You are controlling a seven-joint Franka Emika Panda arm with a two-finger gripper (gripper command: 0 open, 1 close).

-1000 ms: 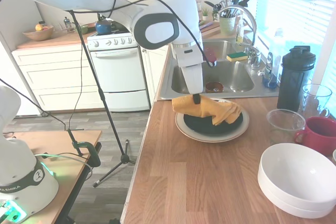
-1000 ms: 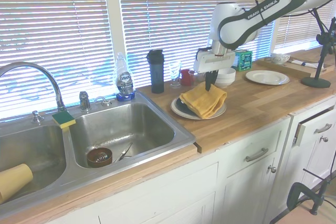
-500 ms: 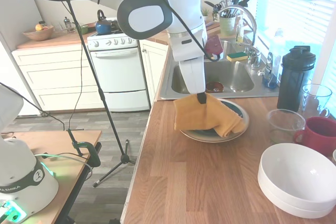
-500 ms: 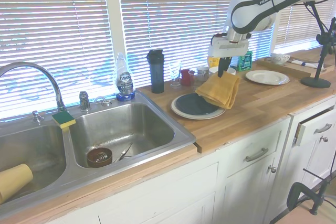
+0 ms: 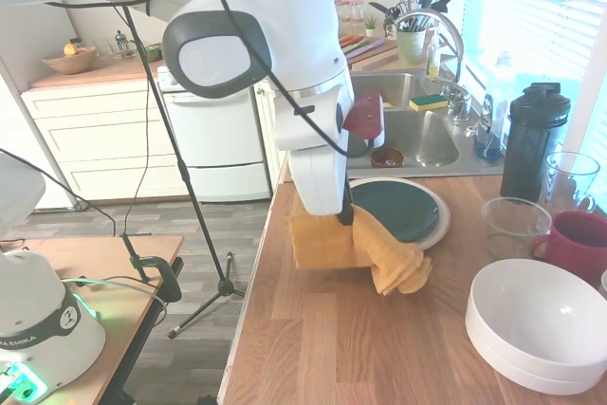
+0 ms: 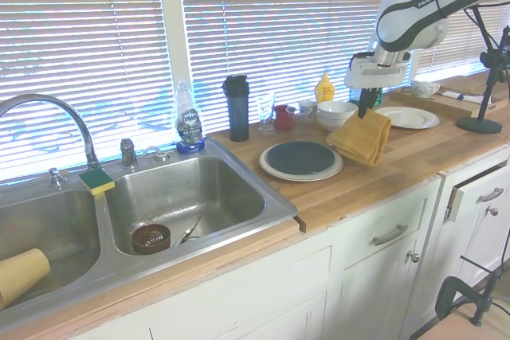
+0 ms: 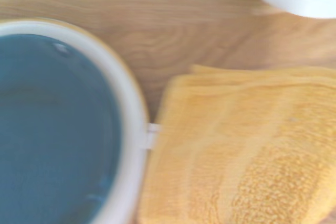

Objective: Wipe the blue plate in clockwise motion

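moved off the blue plate (image 6: pixel 301 157), the gripper (image 6: pixel 365 108) holds the yellow cloth (image 6: pixel 361 136) clamped, hanging beside it.

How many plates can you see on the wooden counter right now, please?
3: the blue plate sits on a larger cream plate beside the sink, and a white plate lies farther along the counter past the gripper. Others may be hidden.
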